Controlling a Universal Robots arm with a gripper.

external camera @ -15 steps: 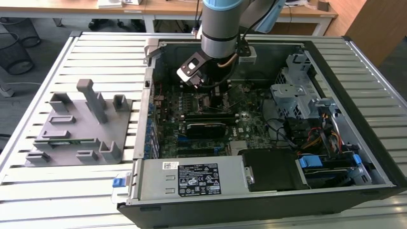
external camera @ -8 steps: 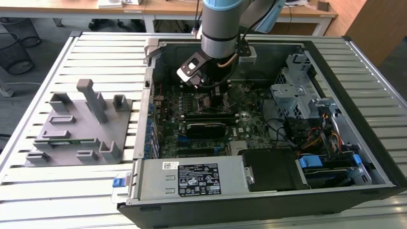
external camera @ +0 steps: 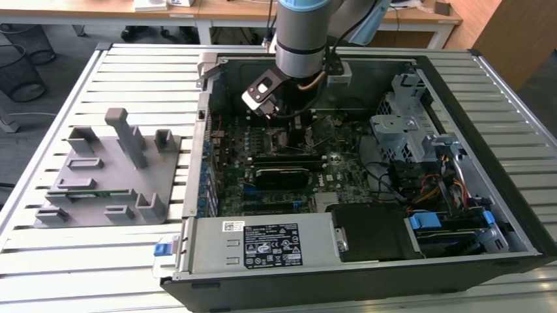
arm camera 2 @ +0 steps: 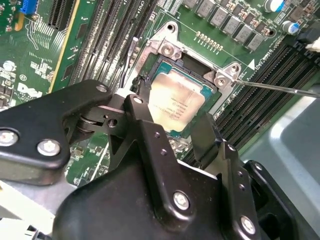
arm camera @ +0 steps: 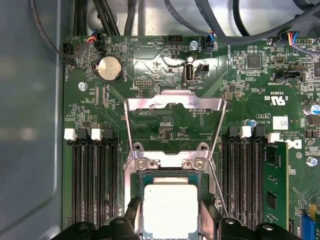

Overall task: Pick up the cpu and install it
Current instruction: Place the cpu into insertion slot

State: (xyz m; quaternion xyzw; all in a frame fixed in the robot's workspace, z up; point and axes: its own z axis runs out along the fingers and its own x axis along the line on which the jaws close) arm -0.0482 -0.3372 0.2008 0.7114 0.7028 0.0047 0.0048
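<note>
Gripper: the gripper (arm camera 2: 169,114) is down inside the open computer case (external camera: 509,163), its two black fingers (arm camera 2: 150,142) part open on either side of the cpu.
Cpu: the cpu (arm camera 2: 176,100) lies flat between the fingertips with its silver-grey top facing up, right over the opening of the socket; whether it is fully seated cannot be told.
Socket: the socket (arm camera: 170,178) lies directly under the gripper, and its dark rim shows around the chip's edge.
Lever: a thin metal rod (arm camera 2: 280,87) sticks out from a corner of the socket, just beside one finger.
Load frame: the silver metal frame (arm camera: 172,102) is swung open and stands just beyond the fingertips, past the socket's two screws.
Memory slots: banks of long black slots (arm camera: 92,185) run along both sides of the gripper.
Memory stick: a green stick (arm camera: 272,185) stands in a slot on the outer side of one bank.
Coin cell: a round battery (arm camera: 109,68) lies further out on the motherboard (arm camera: 240,90), beyond the open frame.
Cables: dark cables (arm camera: 235,30) cross past the board's far edge.
Power supply: a grey box (external camera: 261,244) fills the case end well away from the gripper.
Fixture: a grey moulded tray (external camera: 104,176) lies outside the case on the slatted table (external camera: 87,274), far from the gripper, on the exterior view's left.
</note>
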